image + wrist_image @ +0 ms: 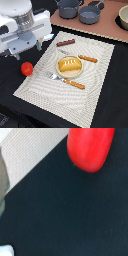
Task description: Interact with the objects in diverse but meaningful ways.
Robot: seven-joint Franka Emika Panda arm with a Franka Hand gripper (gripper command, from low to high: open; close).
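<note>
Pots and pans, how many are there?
2, side by side on the brown board: the blue-grey two-handled pot and, toward the exterior view's right, the blue-grey frying pan.

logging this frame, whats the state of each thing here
bread: on the plate
tomato: on the dark table, off the mat
sausage: flat on the mat
pot: upright
pan: upright
gripper: open

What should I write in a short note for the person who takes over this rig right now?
Pincer: above the dark table, open; nothing seen held.
Round red tomato lies on the dark table beside the striped placemat.
Golden-yellow bread loaf sits on the round beige plate; brown sausage lies on the mat.
Blue-grey pot and frying pan: far board.
Left: likely grasp the tomato.
</note>
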